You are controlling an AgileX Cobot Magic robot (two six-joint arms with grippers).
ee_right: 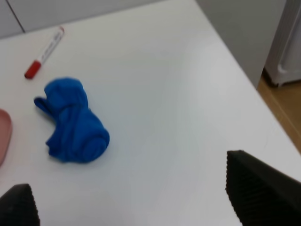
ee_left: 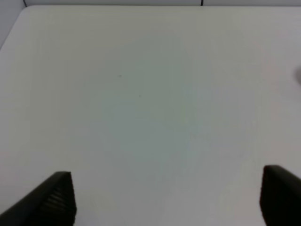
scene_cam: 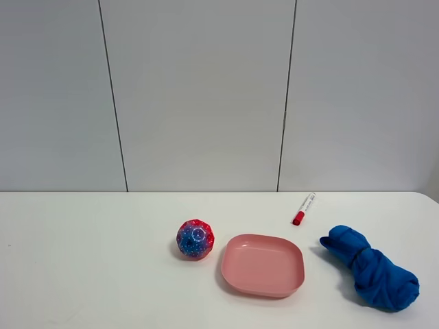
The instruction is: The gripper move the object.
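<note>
A red and blue faceted ball point(scene_cam: 195, 239) sits on the white table point(scene_cam: 82, 260), just left of an empty pink plate point(scene_cam: 263, 264). A bunched blue cloth point(scene_cam: 369, 268) lies right of the plate and shows in the right wrist view point(ee_right: 73, 122). A white marker with a red cap point(scene_cam: 304, 208) lies behind the plate and shows in the right wrist view point(ee_right: 44, 58). No gripper shows in the high view. My left gripper point(ee_left: 167, 200) is open over bare table. My right gripper point(ee_right: 136, 202) is open and empty.
The plate's edge point(ee_right: 3, 136) shows in the right wrist view. The table's right edge point(ee_right: 244, 80) drops to a wooden floor point(ee_right: 282, 106). A panelled grey wall point(scene_cam: 206, 89) stands behind the table.
</note>
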